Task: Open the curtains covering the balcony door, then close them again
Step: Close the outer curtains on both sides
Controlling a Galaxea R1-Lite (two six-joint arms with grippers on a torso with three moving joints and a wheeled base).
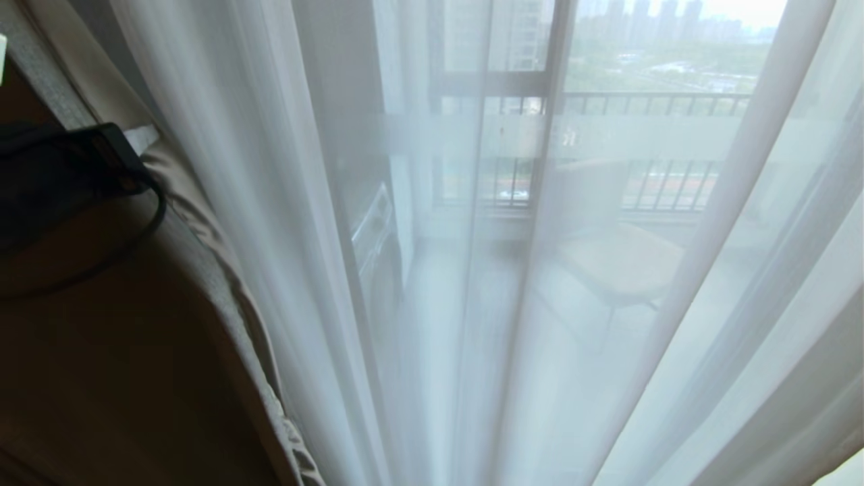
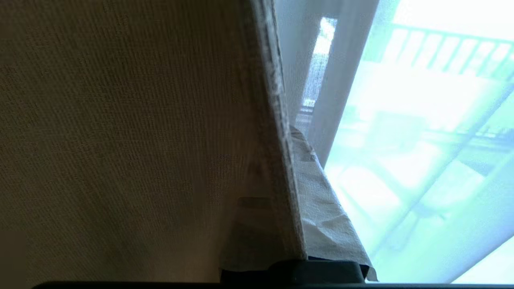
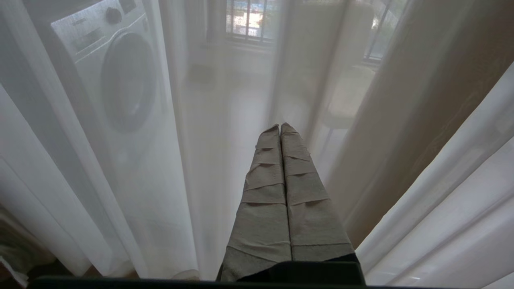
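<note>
The heavy beige drape (image 1: 135, 337) of the curtains hangs at the left of the head view, and the white sheers (image 1: 304, 270) cover the middle and right. Through them shows the balcony door (image 1: 641, 135), with its frosted band and dark frame. My left gripper (image 1: 145, 145) is at the drape's inner edge, high on the left. In the left wrist view that gripper (image 2: 290, 138) is shut on the hem of the drape (image 2: 120, 120), with one taped finger (image 2: 325, 208) bare and the other behind the cloth. My right gripper (image 3: 280, 126) is shut and empty, pointing at the sheers (image 3: 120, 200).
Behind the sheers, a washing machine (image 3: 120, 72) stands on the balcony at the left and a pale chair (image 1: 621, 256) at the right. A barred railing (image 1: 661, 104) runs along the far side. Another beige drape (image 3: 421, 120) hangs right of my right gripper.
</note>
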